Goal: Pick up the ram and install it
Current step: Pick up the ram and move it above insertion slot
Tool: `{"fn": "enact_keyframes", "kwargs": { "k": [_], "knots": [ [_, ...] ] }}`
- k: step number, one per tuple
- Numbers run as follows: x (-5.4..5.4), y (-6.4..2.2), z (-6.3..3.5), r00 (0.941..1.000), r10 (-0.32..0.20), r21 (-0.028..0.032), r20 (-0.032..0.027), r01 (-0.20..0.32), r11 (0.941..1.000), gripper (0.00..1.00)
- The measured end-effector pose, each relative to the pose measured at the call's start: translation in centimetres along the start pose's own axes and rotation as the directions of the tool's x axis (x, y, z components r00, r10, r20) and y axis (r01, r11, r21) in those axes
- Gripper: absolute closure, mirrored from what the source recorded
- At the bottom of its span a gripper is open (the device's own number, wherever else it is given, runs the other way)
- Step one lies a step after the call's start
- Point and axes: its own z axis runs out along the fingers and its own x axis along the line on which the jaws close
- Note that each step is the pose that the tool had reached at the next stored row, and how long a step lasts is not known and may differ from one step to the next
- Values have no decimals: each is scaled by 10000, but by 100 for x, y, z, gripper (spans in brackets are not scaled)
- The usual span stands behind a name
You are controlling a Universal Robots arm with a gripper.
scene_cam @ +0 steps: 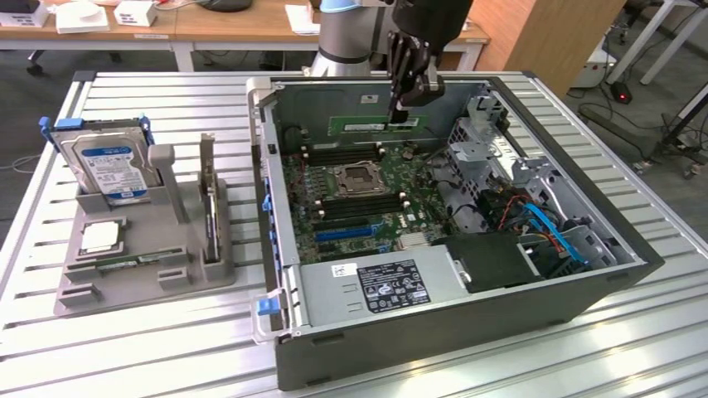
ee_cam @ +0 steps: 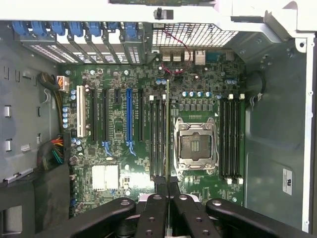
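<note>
My end effector is clenched on the ram, pinching its upper edge so the contact edge points down, free. The ram hangs edge-on, parallel to the slots beside the socket, lined up for seating, inside the open case on the counter.

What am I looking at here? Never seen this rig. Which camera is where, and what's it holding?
This is one robot arm with a two-finger gripper. The exterior view comes from a camera off the arm, looking across a slatted metal table. The other comes from a camera on the wrist, looking down past the fingers at the motherboard. On the table stand an open computer case and a grey holder with a hard drive and an expansion card. The gripper is shut on the ram, a thin green stick, held over the open case.
</note>
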Motion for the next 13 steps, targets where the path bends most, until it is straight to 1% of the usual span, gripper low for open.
{"fn": "enact_keyframes", "kwargs": {
  "k": [3, 4, 5, 13],
  "knots": [
    [0, 10, 14, 10000, -51, 18, 0, 51, 10000, 89],
    [1, 20, 20, 10000, -98, 52, -2, 98, 9999, 89],
    [2, 38, 30, 9998, -186, 121, -3, 186, 9998, 89],
    [3, 37, 56, 9998, -207, 126, -3, 207, 9997, 89]
  ]
}}
